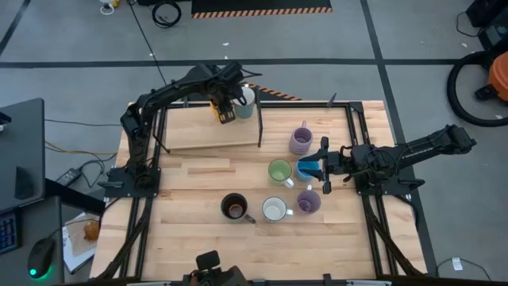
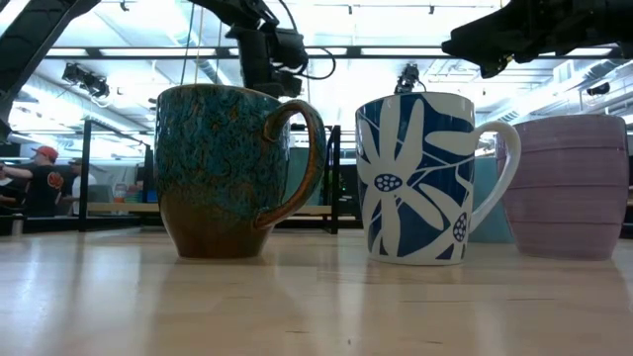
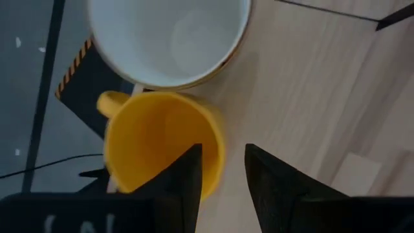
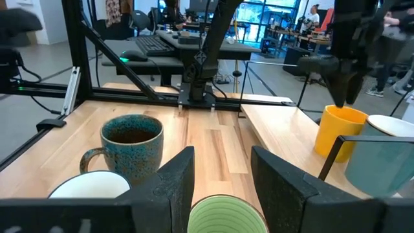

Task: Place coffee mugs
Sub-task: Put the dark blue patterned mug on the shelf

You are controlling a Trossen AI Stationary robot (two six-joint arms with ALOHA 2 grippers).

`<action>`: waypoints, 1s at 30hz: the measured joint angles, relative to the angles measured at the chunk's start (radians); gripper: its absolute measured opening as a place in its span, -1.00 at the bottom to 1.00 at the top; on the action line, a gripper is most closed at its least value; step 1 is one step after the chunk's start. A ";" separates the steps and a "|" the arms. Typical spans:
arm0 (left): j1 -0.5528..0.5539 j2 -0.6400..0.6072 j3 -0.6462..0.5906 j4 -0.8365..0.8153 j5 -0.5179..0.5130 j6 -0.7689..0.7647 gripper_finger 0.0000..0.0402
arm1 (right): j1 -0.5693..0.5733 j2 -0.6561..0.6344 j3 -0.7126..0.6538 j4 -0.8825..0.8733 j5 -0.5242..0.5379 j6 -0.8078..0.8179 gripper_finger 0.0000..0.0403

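Note:
My left gripper (image 3: 223,184) is open at the far left of the table, pointing down over the yellow mug (image 3: 152,145). Both fingers are above the mug's rim. A teal mug with a white inside (image 3: 168,39) stands right next to the yellow one. Both sit on a raised board (image 1: 198,135). My right gripper (image 4: 223,178) is open and held above the blue mug, beside the green mug (image 1: 279,171). Two lavender mugs (image 1: 301,141) (image 1: 309,201), a white-lined floral mug (image 1: 274,209) and a dark brown mug (image 1: 234,207) stand on the table.
A thin black rod (image 1: 260,123) stands at the raised board's right edge. Black frame rails (image 1: 353,135) run along the table's left and right sides. The table's near left part (image 1: 182,230) is bare wood. People and desks show in the room beyond.

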 joint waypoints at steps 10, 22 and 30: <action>0.132 0.000 0.013 -0.095 0.019 0.052 -0.39 | 0.000 0.000 0.000 -0.019 -0.015 0.018 -0.22; 0.101 -0.096 0.012 -0.066 0.089 0.027 -0.45 | 0.000 0.000 0.000 -0.032 -0.014 0.008 -0.22; -0.108 -0.183 0.012 -0.078 0.068 -0.002 -0.47 | 0.000 0.000 0.000 -0.031 -0.014 -0.013 -0.22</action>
